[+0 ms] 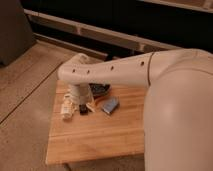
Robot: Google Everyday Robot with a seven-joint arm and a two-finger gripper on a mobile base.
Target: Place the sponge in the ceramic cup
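The sponge, a small blue-grey block with a lighter edge, lies flat on the wooden table near its far middle. My white arm reaches across from the right, and its wrist turns down over the table's far left corner. There the gripper hangs pale and low over the wood, well left of the sponge and apart from it. It is open and holds nothing that I can see. The ceramic cup is hidden, likely behind the arm or the gripper.
A dark round bowl sits at the table's far edge, partly under the arm. A black bar and an orange-handled tool lie between the gripper and the sponge. My arm's bulk covers the table's right side. Speckled floor surrounds the table.
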